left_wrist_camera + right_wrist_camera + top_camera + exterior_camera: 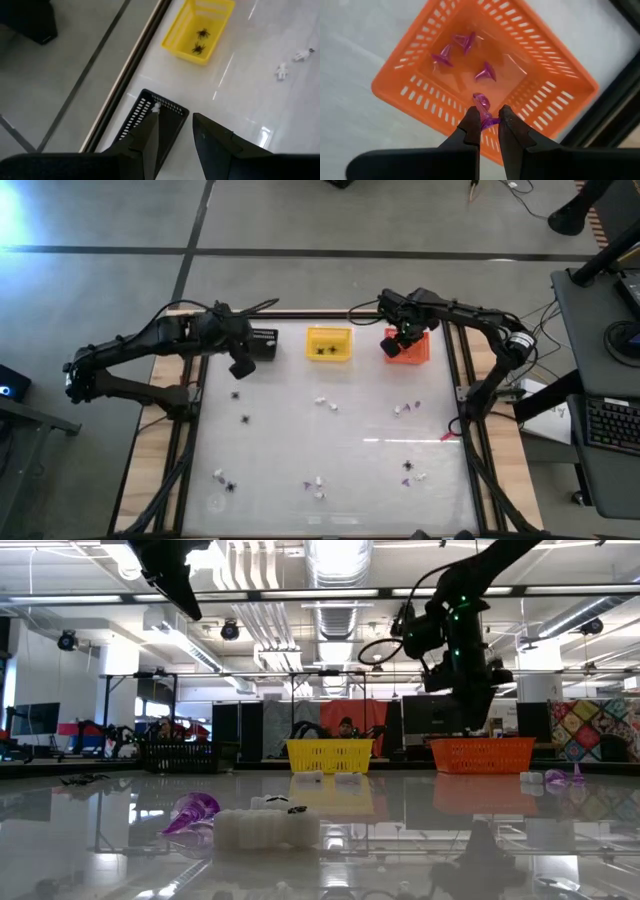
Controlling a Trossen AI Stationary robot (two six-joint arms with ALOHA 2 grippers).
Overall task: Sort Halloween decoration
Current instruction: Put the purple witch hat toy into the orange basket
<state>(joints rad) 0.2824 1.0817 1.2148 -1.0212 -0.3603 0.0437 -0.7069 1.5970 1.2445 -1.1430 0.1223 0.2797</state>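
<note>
My right gripper [489, 122] hangs above the orange basket [485, 75], shut on a purple bit [481, 104]. Three more purple bits [462, 42] lie on that basket's floor. My left gripper [175, 125] is open above the black basket [167, 120], at the table's far left [241, 365]. A white bit [156, 106] shows beyond the tip of one of its fingers. The yellow basket [197, 30] holds two black spiders [200, 41]. Loose white bits [322, 402], black spiders [246, 419] and purple bits [407, 465] lie scattered on the table. My right gripper pinches the purple bit's lower part [489, 120] between its two fingertips, coming from above and pointing down. The bit is lifted clear over the orange basket, and its upper part sticks out past the fingertips. My left gripper: neither fingertip [152, 117] touches the white bit.
The three baskets stand in a row along the table's far edge: black [262, 343], yellow [329, 344], orange [407, 347]. A dark frame rail [135, 65] runs just behind them. The glossy white tabletop [330, 450] carries only the baskets and the scattered trinkets.
</note>
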